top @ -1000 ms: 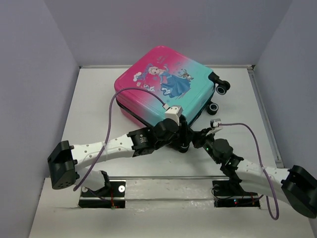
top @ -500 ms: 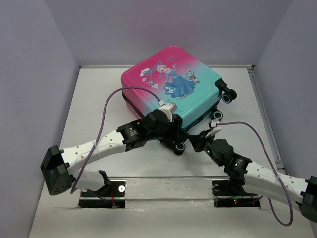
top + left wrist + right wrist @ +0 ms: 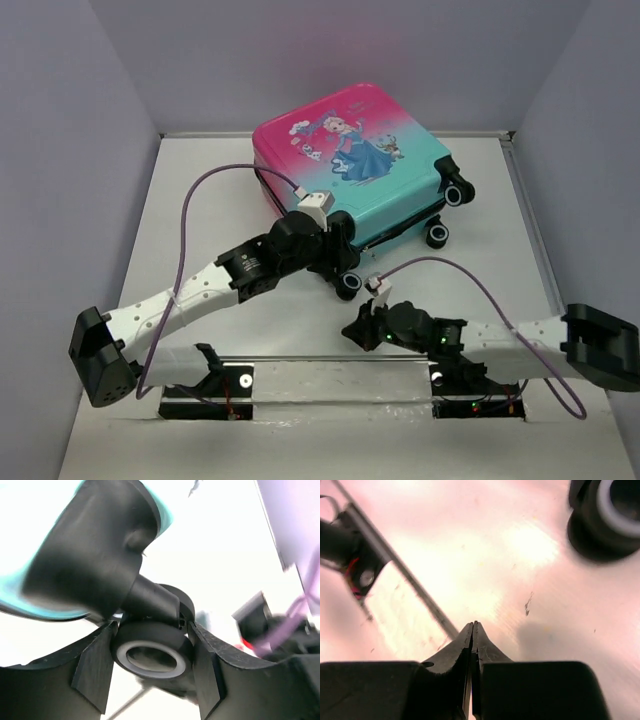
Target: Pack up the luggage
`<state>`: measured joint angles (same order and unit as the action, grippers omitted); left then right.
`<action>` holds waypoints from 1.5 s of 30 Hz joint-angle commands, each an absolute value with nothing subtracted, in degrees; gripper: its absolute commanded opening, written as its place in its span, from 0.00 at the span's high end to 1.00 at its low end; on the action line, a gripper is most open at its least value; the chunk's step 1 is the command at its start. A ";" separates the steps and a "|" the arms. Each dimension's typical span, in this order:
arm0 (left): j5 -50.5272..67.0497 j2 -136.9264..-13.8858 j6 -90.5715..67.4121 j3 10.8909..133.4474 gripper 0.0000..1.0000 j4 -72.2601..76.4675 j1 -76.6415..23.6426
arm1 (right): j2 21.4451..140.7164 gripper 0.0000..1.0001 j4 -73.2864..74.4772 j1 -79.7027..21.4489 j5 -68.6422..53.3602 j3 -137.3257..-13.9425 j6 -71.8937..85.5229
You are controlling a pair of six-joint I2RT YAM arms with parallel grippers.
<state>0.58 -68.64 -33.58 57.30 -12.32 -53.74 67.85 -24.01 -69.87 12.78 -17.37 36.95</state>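
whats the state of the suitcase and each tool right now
suitcase: closed, lying print side up
left tool: shut on a wheel at the suitcase's near corner
right tool: shut, holding nothing

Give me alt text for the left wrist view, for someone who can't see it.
Close up, the left gripper clamps a black, pale-ringed wheel of the teal luggage, one finger on each side. The black wheel mount fills the view above it.
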 commanded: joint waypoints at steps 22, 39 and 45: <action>-11.95 -58.89 -36.82 49.31 0.01 -3.96 -51.59 | 52.82 0.53 -13.62 -52.67 12.76 -22.67 28.39; -10.45 -66.01 -46.66 48.34 0.04 3.60 -54.23 | 61.34 0.35 -19.16 -46.33 7.47 -27.24 24.00; -15.02 -65.56 -52.38 47.46 0.19 4.57 -54.23 | 64.86 0.33 -20.47 -42.46 4.31 -29.88 19.87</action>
<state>-10.98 -66.39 -47.59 47.57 0.73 -53.93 63.37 -15.73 -44.29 6.26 -26.35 23.75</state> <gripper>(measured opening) 0.834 0.668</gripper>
